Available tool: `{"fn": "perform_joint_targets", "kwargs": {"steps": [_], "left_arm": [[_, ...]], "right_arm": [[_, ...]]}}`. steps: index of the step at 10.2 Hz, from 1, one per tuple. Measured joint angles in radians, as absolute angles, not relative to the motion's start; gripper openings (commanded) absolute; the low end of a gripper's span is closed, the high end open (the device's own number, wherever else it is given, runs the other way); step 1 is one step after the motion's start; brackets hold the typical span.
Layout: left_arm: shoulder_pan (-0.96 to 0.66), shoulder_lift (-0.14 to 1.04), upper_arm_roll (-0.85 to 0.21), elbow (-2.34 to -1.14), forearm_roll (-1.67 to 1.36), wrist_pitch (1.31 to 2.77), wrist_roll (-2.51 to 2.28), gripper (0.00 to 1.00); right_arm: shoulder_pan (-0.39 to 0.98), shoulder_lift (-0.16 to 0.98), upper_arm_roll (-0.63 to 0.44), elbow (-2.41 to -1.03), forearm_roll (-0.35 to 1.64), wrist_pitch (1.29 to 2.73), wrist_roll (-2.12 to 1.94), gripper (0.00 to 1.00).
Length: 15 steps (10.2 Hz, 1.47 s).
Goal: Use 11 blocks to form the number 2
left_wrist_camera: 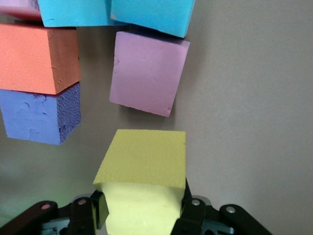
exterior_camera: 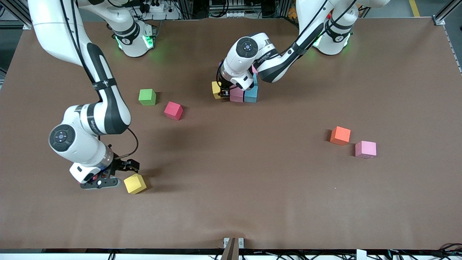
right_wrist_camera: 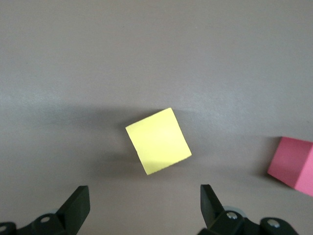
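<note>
- Left gripper (left_wrist_camera: 142, 215): jaws closed on a yellow cube (left_wrist_camera: 142, 181), one finger (left_wrist_camera: 193, 215) against each side face; held low at the cluster of blocks (exterior_camera: 241, 92), at its end toward the right arm.
- Left wrist view, just past the held cube: a pink cube (left_wrist_camera: 148, 76) tilted out of line, a purple cube (left_wrist_camera: 41, 115), an orange cube (left_wrist_camera: 36, 58) touching the purple one, two light blue cubes (left_wrist_camera: 73, 12) edge to edge.
- Small gaps seen between held yellow cube, pink cube and purple cube.
- Front view of cluster: yellow, pink and light blue faces in one row at the camera side; rest hidden by the left wrist.
- Left arm: reaching from its base toward table centre, elbow bent, wrist turned down over the cluster.
- Right gripper (exterior_camera: 119, 175): jaws spread fully wide, nothing between them; fingers (right_wrist_camera: 76, 208) apart either side of open table.
- Second yellow cube (exterior_camera: 135, 183) on the table just beside the right gripper, rotated off square, not touched.
- Right arm: stretched far forward from its base, forearm sloping down, hand well above the table at the right arm's end, near the camera edge.
- Red cube (exterior_camera: 173, 110) loose on the table, farther from the camera than the second yellow cube; another at the edge of the right wrist view.
- Green cube (exterior_camera: 147, 97) beside the red cube, slightly farther from the camera.
- Loose orange cube (exterior_camera: 340, 135) and loose pink cube (exterior_camera: 365, 149) close together toward the left arm's end, well apart from the cluster.
- Brown table (exterior_camera: 252, 187) under everything.
</note>
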State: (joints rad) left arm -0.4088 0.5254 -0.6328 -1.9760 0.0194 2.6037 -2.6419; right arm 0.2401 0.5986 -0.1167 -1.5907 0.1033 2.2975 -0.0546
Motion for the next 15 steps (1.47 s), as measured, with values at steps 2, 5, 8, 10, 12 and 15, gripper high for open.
{"fn": "perform_joint_targets", "kwargs": {"steps": [2, 5, 8, 10, 12, 15], "left_arm": [[-0.423, 0.526, -0.619, -1.977, 0.019, 2.606, -2.644, 0.15], [-0.427, 0.526, -0.615, -1.978, 0.019, 2.615, -2.644, 0.15], [-0.428, 0.532, -0.613, -1.980, 0.019, 2.633, -2.644, 0.15], [-0.430, 0.539, -0.610, -1.981, 0.019, 2.638, -2.644, 0.15], [-0.437, 0.542, -0.602, -1.994, 0.020, 2.665, -2.644, 0.14], [-0.438, 0.542, -0.596, -2.065, 0.031, 2.779, -2.644, 0.14]], "right_arm": [[0.228, 0.621, -0.124, -1.586, 0.103, 2.309, -0.160, 1.00], [0.207, 0.670, -0.127, -1.517, 0.103, 2.312, -0.211, 1.00], [0.212, 0.746, -0.124, -1.431, 0.103, 2.312, -0.211, 1.00], [0.214, 0.781, -0.123, -1.403, 0.104, 2.312, -0.211, 1.00], [0.214, 0.798, -0.123, -1.392, 0.104, 2.312, -0.211, 1.00], [0.217, 0.805, -0.122, -1.389, 0.104, 2.312, -0.211, 1.00]]}}
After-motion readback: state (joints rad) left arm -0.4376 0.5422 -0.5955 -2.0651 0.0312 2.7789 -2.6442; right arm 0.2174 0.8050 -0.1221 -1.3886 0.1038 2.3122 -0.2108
